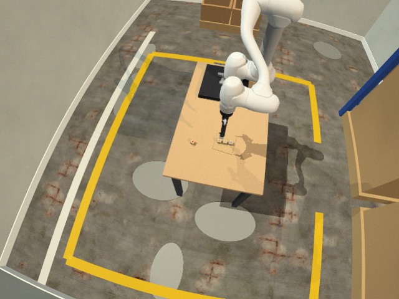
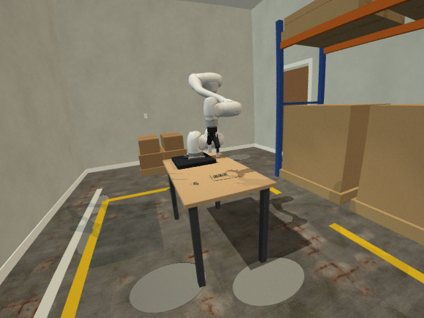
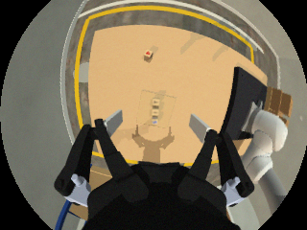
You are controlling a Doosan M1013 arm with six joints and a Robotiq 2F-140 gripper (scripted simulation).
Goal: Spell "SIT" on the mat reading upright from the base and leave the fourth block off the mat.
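Observation:
The mat (image 1: 222, 149) (image 3: 144, 111) lies flat on the table, thin outline, table-coloured. Three small blocks stand on it in a nearly straight row: an end block with a blue mark (image 1: 230, 142) (image 3: 154, 122), a middle block (image 1: 225, 141) (image 3: 154, 112) and the other end block (image 1: 219, 141) (image 3: 155, 102). From the base, the blue-marked one is leftmost. Their letters are too small to read. The fourth block (image 1: 192, 141) (image 2: 195, 183) (image 3: 148, 54), with a red mark, lies off the mat. My gripper (image 2: 214, 153) (image 3: 156, 118) is open and empty, above the table and clear of the blocks.
The wooden table (image 1: 206, 170) (image 2: 205, 195) carries the black base plate (image 1: 209, 84) (image 2: 181, 163) of the arm at its far end. Arm and gripper shadows fall on the table beside the mat. Cardboard boxes (image 2: 318, 147) stand beyond the table on the floor.

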